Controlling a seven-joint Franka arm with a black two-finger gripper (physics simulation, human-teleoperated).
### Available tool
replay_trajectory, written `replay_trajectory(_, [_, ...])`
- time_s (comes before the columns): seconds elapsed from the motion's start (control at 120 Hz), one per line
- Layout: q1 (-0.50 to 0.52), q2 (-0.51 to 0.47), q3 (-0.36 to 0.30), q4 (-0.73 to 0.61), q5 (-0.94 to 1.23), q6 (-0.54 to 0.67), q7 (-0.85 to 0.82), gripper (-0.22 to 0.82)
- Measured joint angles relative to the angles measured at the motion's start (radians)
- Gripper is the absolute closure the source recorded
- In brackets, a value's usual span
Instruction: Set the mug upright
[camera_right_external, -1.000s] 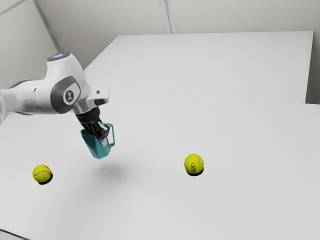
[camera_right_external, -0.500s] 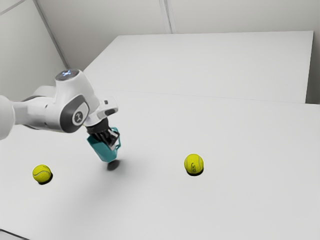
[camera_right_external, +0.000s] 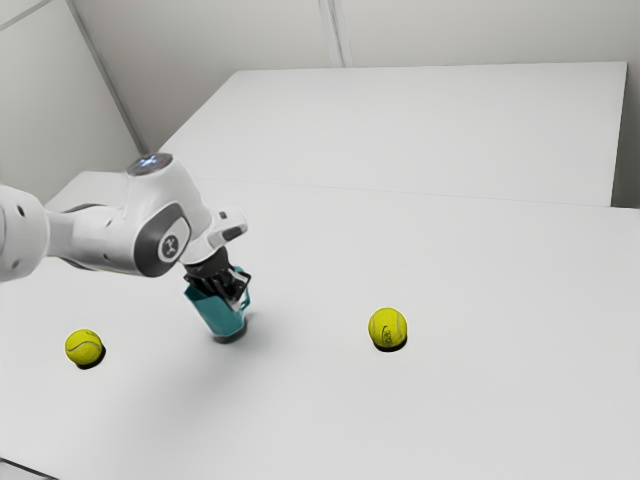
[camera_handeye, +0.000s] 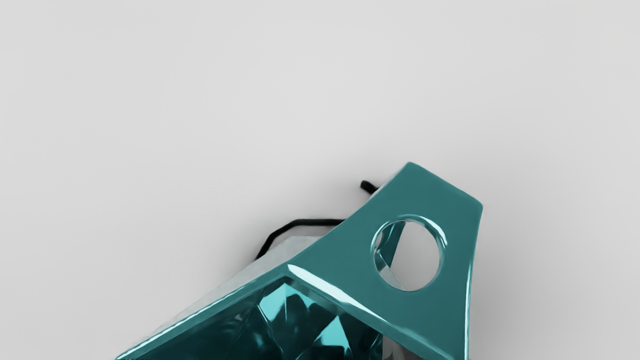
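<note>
Pincer (camera_right_external: 236, 298) found closed on the wall of the tilted mug (camera_right_external: 219, 316), low at the tabletop (camera_right_external: 480, 270), contact undetermined; setting-down judged in hand, next requiring levelling onto its base before release.

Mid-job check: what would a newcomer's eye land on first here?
Probably the shiny teal mug, tilted in the gripper toward the exterior view's left, its handle pierced by a round hole. Next, two vivid yellow tennis balls on the pale table: one near that view's left edge, the other right of centre.
</note>
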Motion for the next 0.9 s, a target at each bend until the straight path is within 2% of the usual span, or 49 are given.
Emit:
replay_trajectory(0.4, [-0.005, 0.027, 0.001, 0.000, 0.001, 0.017, -0.042, 0.76])
replay_trajectory(0.6, [-0.005, 0.022, 0.000, 0.001, 0.000, 0.018, -0.053, 0.61])
replay_trajectory(0.9, [-0.028, -0.041, 0.000, 0.001, 0.000, 0.016, -0.063, 0.33])
